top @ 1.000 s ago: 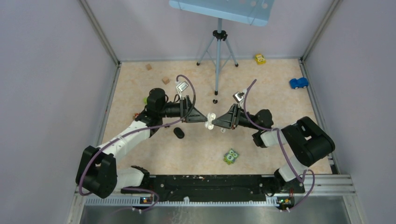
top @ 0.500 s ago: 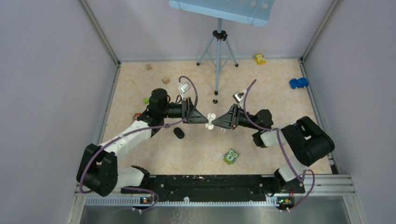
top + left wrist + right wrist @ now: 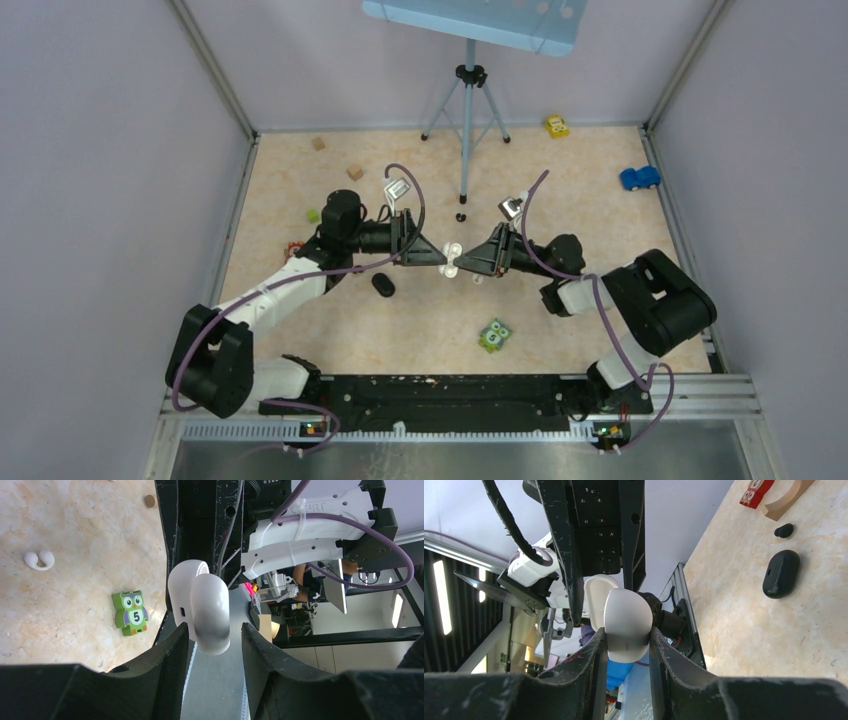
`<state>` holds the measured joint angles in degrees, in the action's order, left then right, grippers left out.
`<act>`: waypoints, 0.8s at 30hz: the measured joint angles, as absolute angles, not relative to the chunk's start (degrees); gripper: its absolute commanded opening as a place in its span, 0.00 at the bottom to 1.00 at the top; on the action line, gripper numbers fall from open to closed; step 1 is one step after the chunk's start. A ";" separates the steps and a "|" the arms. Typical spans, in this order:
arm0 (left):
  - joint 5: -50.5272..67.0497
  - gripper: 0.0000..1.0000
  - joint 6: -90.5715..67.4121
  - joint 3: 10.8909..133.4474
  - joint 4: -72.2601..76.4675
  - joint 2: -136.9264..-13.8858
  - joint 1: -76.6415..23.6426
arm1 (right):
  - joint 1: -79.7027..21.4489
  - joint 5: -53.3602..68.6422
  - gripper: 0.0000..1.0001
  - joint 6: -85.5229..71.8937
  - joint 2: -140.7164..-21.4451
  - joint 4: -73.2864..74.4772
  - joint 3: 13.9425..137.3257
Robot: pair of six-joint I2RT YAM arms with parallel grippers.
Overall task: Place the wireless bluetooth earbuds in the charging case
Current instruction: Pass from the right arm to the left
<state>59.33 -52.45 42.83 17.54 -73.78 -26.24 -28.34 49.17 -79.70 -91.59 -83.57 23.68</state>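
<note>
Right tool [image 3: 625,636] clamps case [image 3: 626,620], owl block [image 3: 494,335] (green) nearby

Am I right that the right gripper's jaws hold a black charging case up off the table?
No: the right wrist view shows the jaws of the right gripper holding a white charging case up off the table; the black case lies on it.
</note>
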 measured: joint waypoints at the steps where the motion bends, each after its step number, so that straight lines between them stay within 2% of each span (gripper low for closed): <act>1: 59.33 0.48 -52.45 42.83 17.54 -73.78 -26.26 | -28.34 49.19 0.00 -79.72 -91.59 -83.59 23.68; 7: 59.29 0.42 -52.40 42.83 17.56 -73.97 -26.37 | -28.34 49.19 0.00 -79.72 -91.59 -83.59 23.68; 14: 59.13 0.44 -52.45 42.83 17.56 -74.91 -26.70 | -28.34 49.19 0.00 -79.72 -91.59 -83.61 23.68; 20: 59.18 0.31 -52.60 42.83 17.65 -75.07 -27.00 | -28.34 49.21 0.00 -79.68 -91.59 -83.50 23.68; 24: 59.18 0.26 -52.66 42.83 18.00 -75.13 -27.00 | -28.25 49.28 0.00 -79.61 -91.61 -83.46 23.68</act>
<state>59.18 -52.66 42.83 18.00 -75.13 -27.00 -28.25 49.28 -79.61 -91.61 -83.46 23.68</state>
